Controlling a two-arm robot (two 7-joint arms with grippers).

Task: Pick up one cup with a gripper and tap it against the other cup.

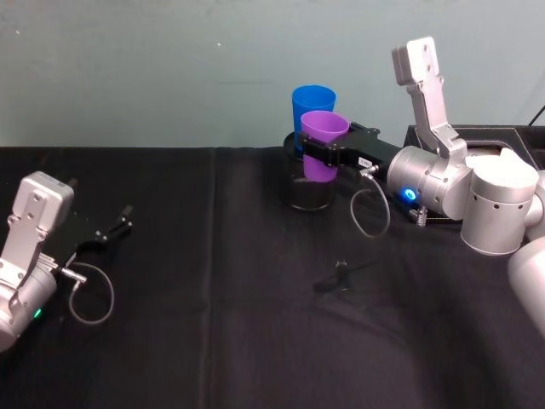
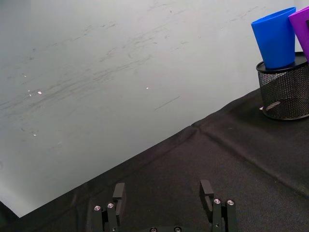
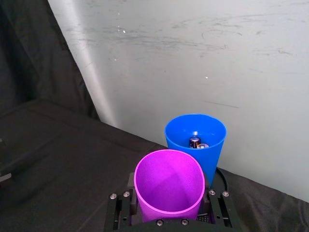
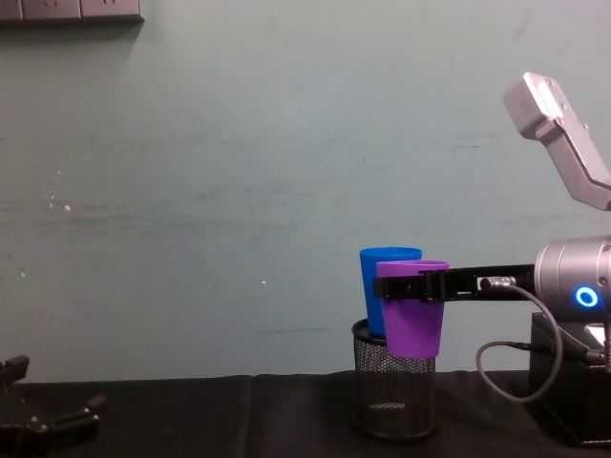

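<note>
At 12 o'clock, right gripper [image 1: 318, 153] clamped purple cup [image 1: 323, 135] just beside blue cup [image 1: 312, 100]; tap step, contact unclear. Next move needed a small nudge toward 12. Left gripper [image 1: 126, 218] parked at 8, fingers apart.

The right gripper [image 1: 317, 149] has thin black flat fingers. Behind it, a blue light ring [image 1: 410, 194] glows on the silver-grey arm [image 1: 438, 179] (green behind the left gripper [image 1: 119, 226]), beside a looped grey cable [image 1: 355, 207].

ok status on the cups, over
Right pincer shut on purple cup, aloft beside blue cup. Blue cup sits on mesh holder. Left pincer open, parked.
</note>
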